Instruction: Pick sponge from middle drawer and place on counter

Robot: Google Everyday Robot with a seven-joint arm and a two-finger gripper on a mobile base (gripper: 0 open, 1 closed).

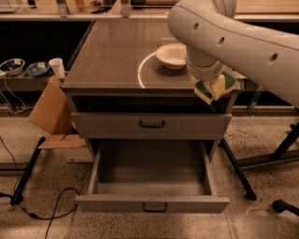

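Sponge [216, 87] is clamped in my tool [209, 84], hanging over the front right corner of the worktop [112, 51], near the white bowl [172, 55]. Middle drawer [152, 187] sits pulled open below.

We log a speckled beige terrazzo floor [266, 140] all round. Thin black cables [44, 212] trail over it at left. A brown cardboard sheet [49, 112] leans by the grey cabinet [69, 100]. Behind it, a low grey shelf [18, 81] carries two small bluish bowls [12, 65] and a white paper cup [57, 67]. Black metal stand legs [237, 170] slant at right. A pale wooden ledge [266, 7] runs along the back, dark beneath. Warm light puts a bright curved streak [140, 70] on the glossy grey-brown counter [112, 51]. The tool [212, 88] grips the green-and-yellow sponge [216, 86] at the counter's front right corner.
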